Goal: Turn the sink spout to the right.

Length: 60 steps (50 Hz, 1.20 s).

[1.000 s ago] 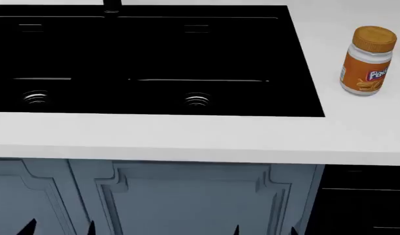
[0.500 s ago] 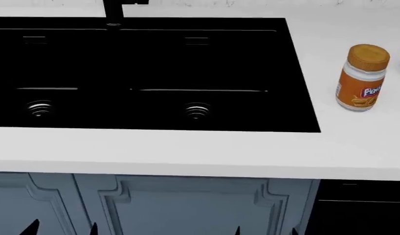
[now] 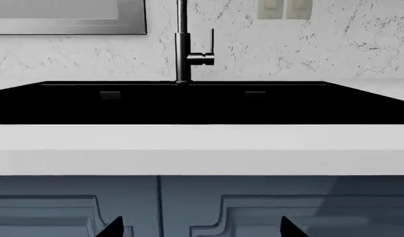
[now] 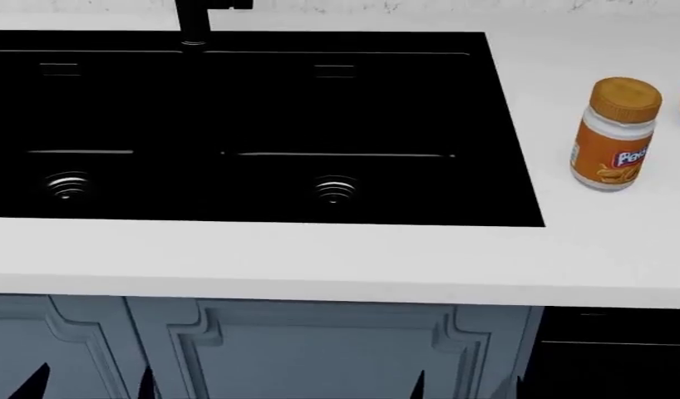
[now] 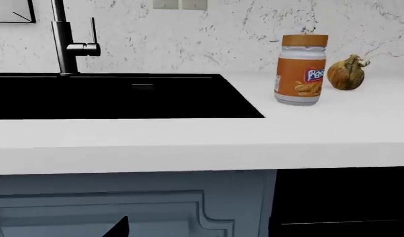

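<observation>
Still low, both grippers' jaw spread unreadable; reaching to 11 o'clock could snag the thin upright lever (image 3: 212,38) beside the tall matte-black cylindrical sink spout (image 3: 182,49)

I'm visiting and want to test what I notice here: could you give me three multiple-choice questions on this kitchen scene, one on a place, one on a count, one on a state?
1. Where does the orange-lidded jar stand?
A. In the basin
B. On the white countertop, right of the wide black double sink
C. On the floor

2. How many round ringed drains show in the sink?
A. One
B. Two
C. Four

3. Is either gripper touching the tall slim matte-black spout?
A. Left
B. Right
C. Neither

Answers: 1 B, the head view shows it on the counter. 2 B, one per basin. 3 C, both wrist views show it standing alone.
</observation>
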### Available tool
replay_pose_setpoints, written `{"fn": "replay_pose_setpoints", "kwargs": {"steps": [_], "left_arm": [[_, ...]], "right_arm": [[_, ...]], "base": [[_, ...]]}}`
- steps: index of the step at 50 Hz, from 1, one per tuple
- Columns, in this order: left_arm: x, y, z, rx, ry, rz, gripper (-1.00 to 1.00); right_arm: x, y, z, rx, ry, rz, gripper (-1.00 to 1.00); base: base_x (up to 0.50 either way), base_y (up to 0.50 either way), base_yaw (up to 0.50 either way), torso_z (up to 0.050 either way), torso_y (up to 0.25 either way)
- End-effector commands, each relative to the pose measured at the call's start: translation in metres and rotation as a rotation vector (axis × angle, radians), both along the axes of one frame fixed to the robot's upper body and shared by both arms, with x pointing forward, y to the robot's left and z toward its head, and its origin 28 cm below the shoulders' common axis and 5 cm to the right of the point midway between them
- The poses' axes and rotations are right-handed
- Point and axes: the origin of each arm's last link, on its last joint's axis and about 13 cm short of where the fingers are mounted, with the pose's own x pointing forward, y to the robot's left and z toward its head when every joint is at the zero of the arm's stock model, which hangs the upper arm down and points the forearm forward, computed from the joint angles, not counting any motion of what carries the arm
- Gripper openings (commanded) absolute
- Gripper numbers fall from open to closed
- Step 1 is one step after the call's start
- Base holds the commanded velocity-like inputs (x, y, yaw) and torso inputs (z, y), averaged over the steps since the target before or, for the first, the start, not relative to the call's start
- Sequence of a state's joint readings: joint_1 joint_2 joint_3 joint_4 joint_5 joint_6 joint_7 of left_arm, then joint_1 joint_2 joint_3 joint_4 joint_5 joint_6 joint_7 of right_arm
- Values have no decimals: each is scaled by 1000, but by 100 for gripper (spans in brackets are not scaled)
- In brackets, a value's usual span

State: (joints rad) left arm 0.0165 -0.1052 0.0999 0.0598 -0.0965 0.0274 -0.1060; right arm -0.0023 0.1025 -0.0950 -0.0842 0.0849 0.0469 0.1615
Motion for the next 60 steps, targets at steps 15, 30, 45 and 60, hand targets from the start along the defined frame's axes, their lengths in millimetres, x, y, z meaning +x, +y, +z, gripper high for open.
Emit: {"fn": "replay_pose_setpoints", "kwargs": {"steps": [15, 30, 45, 60], "left_arm": [[10, 27, 54, 51, -156, 133, 100], [9, 27, 85, 72, -232, 146, 100], [10, 29, 105, 80, -285, 129, 100], [10, 34, 107, 53, -290, 164, 100]], "right_arm": [[-4, -26, 56, -27, -108, -85, 100], [-4, -26, 92, -31, -160, -73, 100], [-5, -37, 116, -101, -211, -108, 100], [-7, -40, 116, -76, -237, -144, 100]], "base": [[0, 0, 0, 0, 0], [0, 0, 0, 0, 0], [0, 0, 0, 0, 0], [20, 45, 0, 0, 0]]}}
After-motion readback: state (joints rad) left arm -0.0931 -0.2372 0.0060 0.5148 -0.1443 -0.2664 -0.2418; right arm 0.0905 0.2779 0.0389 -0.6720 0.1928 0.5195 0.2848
